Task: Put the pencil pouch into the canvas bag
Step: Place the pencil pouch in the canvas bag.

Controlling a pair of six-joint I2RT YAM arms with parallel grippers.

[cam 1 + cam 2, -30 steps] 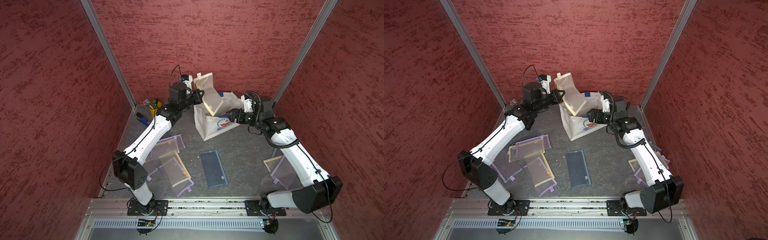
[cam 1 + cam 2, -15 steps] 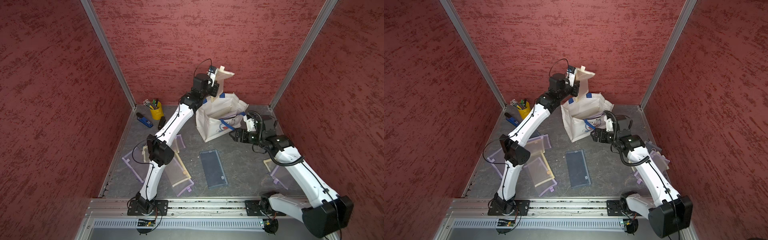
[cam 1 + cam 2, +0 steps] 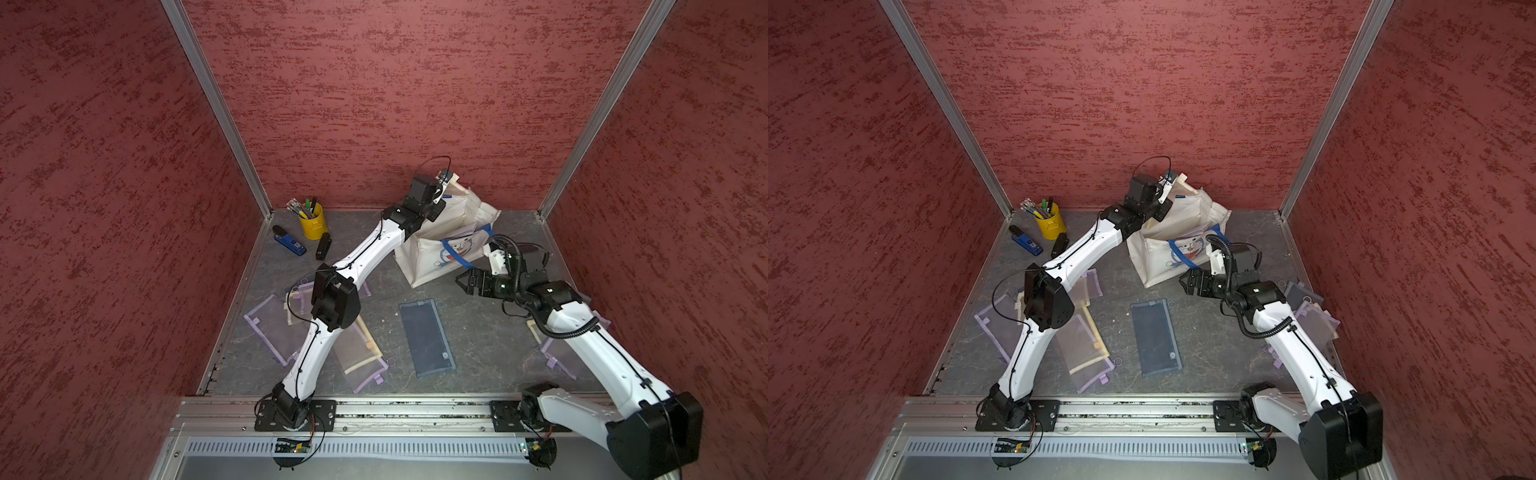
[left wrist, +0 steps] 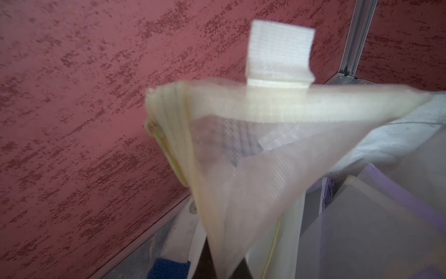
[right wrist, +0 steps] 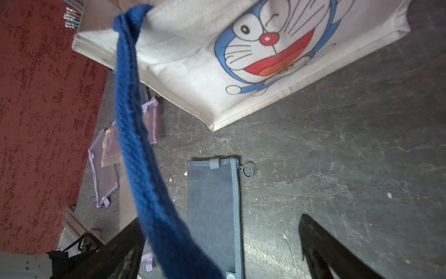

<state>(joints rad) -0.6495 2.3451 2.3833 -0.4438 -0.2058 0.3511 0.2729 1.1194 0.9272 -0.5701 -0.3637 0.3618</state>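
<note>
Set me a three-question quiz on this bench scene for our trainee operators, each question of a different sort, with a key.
1. True or false: the left gripper is shut on a cream mesh pouch by the open top of the canvas bag.
2. The right gripper is: A open; B shut on a pen; C shut on a stapler.
3. Fill in: the dark blue pouch lies flat on the ___.
Key: 1 true; 2 A; 3 table.
</note>
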